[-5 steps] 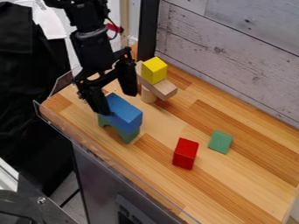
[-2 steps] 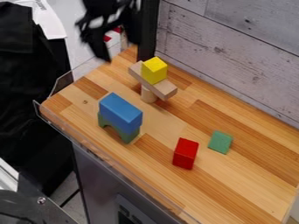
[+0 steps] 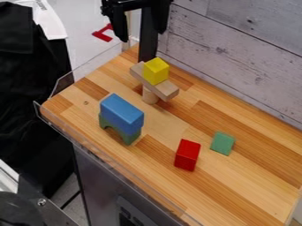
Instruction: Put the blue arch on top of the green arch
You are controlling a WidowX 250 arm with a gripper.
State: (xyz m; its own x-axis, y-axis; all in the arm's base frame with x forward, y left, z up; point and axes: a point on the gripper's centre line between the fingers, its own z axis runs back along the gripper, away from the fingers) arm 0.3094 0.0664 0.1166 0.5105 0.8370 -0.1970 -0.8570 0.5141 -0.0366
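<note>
Blue over green was the condition noted: the blue arch (image 3: 122, 111) sat on top of the green arch (image 3: 130, 137), the pair upright and in contact, at nine o'clock in the view. The gripper (image 3: 141, 35) hung near twelve o'clock, well apart from both arches, its jaws spread apart with nothing between them. Below it, also toward twelve, a yellow cube (image 3: 156, 71) rested on a wooden plank (image 3: 167, 91), which lay across a round wooden peg (image 3: 149, 96). A red block (image 3: 187, 155) stood at five o'clock and a small green block (image 3: 222, 143) lay at four, near the red one but not touching. All blocks were on a striped wooden tabletop (image 3: 247, 176).
</note>
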